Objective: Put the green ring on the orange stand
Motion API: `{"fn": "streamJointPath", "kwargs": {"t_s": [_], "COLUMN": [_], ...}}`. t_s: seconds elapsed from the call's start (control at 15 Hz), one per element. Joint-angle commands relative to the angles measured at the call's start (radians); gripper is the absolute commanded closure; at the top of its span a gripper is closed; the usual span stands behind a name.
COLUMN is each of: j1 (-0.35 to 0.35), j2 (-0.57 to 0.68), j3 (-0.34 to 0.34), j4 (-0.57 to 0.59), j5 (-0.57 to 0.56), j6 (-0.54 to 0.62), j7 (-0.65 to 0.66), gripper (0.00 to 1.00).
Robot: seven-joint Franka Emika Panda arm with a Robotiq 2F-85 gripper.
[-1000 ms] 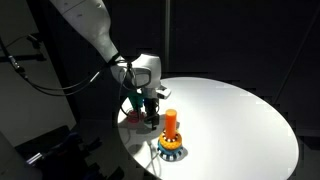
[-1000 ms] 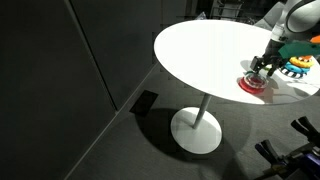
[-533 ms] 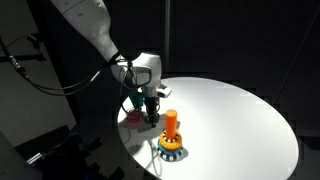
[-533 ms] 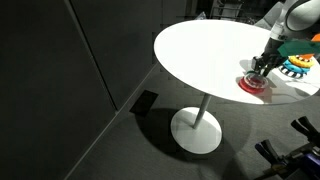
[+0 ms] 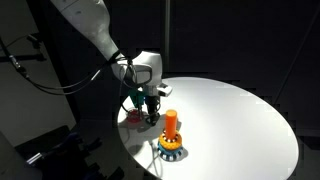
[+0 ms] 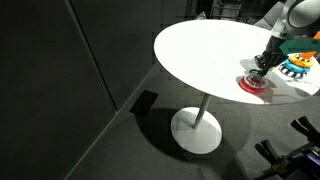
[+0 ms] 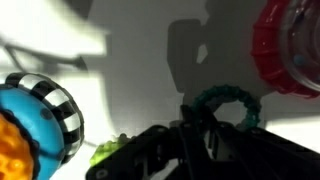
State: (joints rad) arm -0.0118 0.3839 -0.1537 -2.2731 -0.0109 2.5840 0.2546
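In the wrist view a dark teal beaded ring [image 7: 228,100] lies on the white table. My gripper [image 7: 203,118] comes in from below, its fingers drawn close together on the ring's left rim. Left of the fingers a bit of the yellow-green green ring [image 7: 108,152] shows, mostly hidden under the gripper body. The orange stand [image 7: 8,150] is at the lower left edge, with a blue-and-dark scalloped ring [image 7: 45,110] round its base. In both exterior views the gripper [image 5: 150,117] [image 6: 262,68] is down at the table beside the stand [image 5: 171,122] [image 6: 297,62].
A red ring [image 7: 275,50] [image 5: 130,117] [image 6: 252,86] lies just beyond the gripper, near the edge of the round white table [image 5: 240,120] [image 6: 200,50]. The table stands on a single pedestal foot [image 6: 197,130], in dark surroundings.
The arm has stayed in place beside the stand. The fingers look closer together than a second ago.
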Motion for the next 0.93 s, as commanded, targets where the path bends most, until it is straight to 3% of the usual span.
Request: {"fn": "streamJointPath", "kwargs": {"t_s": [0.0, 0.87], "j1": [0.008, -0.043], "j2": [-0.069, -0.332], "j3": [-0.015, -0.017], "j4": [-0.003, -0.005], "j5": [-0.024, -0.167], "j6": [-0.077, -0.361], "j7": [0.027, 0.02], "gripper": [0.95, 0.94]}}
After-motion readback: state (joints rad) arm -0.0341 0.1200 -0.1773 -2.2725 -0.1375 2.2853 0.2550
